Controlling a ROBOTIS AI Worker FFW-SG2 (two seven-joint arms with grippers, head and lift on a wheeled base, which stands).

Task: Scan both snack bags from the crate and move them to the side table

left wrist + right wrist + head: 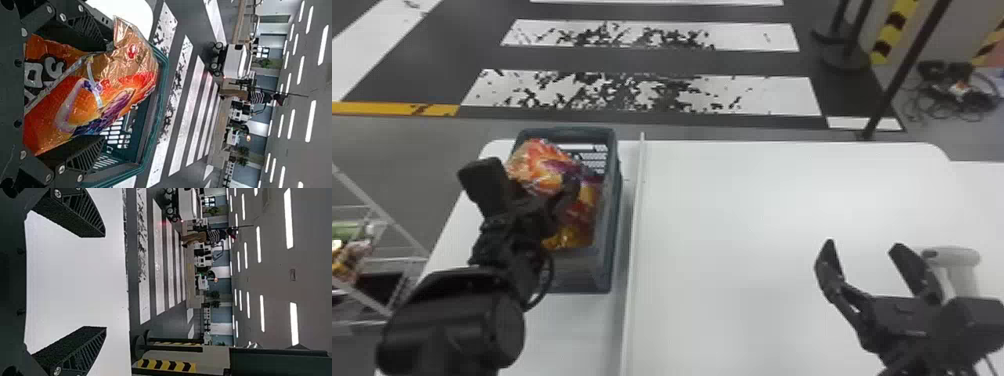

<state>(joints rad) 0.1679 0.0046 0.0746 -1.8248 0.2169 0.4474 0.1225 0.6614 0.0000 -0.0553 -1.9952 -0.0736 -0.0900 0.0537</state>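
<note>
Left pincer [548,189]: I am reaching over the crate, my two black fingers standing apart with a snack bag between them; whether they are pressing it, I cannot tell.
Snack bag [534,157]: orange, yellow and purple, it is covering the crate's far left corner, its crinkled wrapper shining.
Second bag [569,237]: red and gold, it is lying in the crate, nearer to me.
Crate [614,225]: grey-green, it is sitting on the white table [757,200], just left of a raised strip [632,235].
Right pincer [863,245]: I am holding it over the table's right side, fingers spread, nothing between them.
Scanner [954,257]: pale grey, it is standing just beside my right pincer.
Wire rack [392,225]: it is standing left of the table.
</note>
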